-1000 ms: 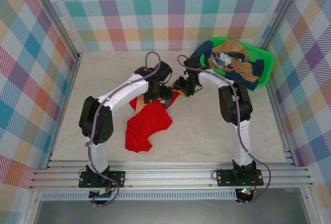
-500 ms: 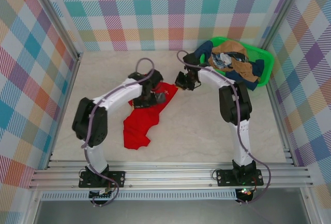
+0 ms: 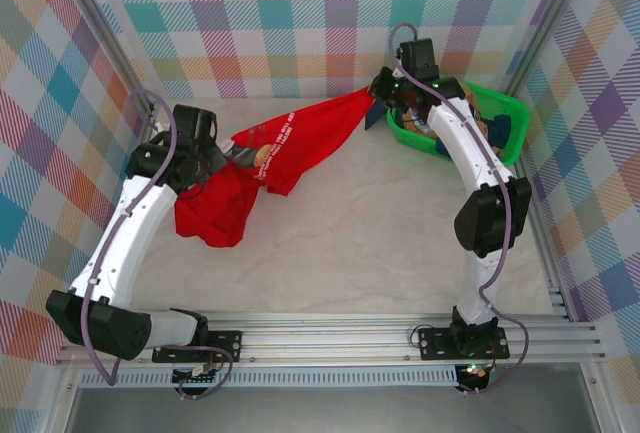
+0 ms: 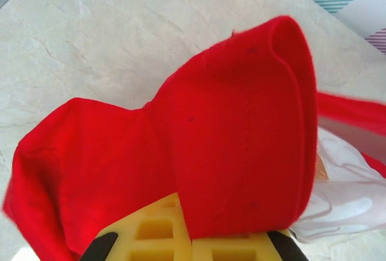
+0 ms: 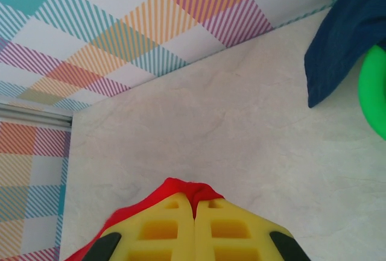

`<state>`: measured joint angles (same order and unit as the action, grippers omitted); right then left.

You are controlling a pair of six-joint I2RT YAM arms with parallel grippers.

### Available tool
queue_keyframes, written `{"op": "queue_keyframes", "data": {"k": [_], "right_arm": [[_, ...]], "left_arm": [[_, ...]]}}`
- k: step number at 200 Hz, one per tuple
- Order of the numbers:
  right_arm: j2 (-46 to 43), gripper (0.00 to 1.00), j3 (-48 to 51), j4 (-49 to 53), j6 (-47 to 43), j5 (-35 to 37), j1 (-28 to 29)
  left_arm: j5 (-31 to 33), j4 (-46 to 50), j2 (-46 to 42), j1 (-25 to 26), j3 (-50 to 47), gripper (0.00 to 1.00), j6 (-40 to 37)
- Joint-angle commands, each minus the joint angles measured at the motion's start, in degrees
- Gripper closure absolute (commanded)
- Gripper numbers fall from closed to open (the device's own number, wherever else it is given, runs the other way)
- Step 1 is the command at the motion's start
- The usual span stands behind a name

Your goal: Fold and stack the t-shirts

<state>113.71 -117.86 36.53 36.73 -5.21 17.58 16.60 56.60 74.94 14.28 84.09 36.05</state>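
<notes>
Spanning the gap on the open side of the green basket (image 3: 505, 148), the red t-shirt (image 3: 310, 138) hangs lifted between both arms.

Right gripper (image 3: 377, 101): positioned just beside the basket's near-left rim, jaws clenched, with a small fold of red hem pinched between the yellow fingers (image 5: 160, 231).

Left gripper (image 3: 212, 165): positioned well apart from the basket, towards the far side wall, jaws clenched on a thick doubled roll of red cloth that wraps over its pads in the left wrist view.

Finding: the two holds are set far apart so that the upper edge is pulled into a taut line. The likely purpose is to open the garment out for flattening before any fold.

Finding: the stretch is incomplete. Below the left hold, away from the basket, a bunched lump sags onto the table (image 3: 380, 243). The printed panel is twisted midway.

Other stock: a navy shirt (image 5: 347, 32) drapes over the basket's rim. More garments lie inside it, not yet handled.

Assessment: the task is at an early stage, with nothing folded or stacked.
</notes>
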Motion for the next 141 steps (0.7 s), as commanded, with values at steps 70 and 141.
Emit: {"op": "queue_keyframes", "data": {"k": [70, 141], "right_arm": [[-9.73, 1.0, 10.34, -1.54, 0.05, -2.04, -1.98], [10.09, 1.0, -36.28, -5.38, 2.68, -12.02, -4.88]], "left_arm": [[-15.91, -11.95, -0.16, -1.8, -6.34, 1.0, -2.82], [-14.65, -6.15, 29.6, -7.73, 48.29, 1.0, -3.32]]}}
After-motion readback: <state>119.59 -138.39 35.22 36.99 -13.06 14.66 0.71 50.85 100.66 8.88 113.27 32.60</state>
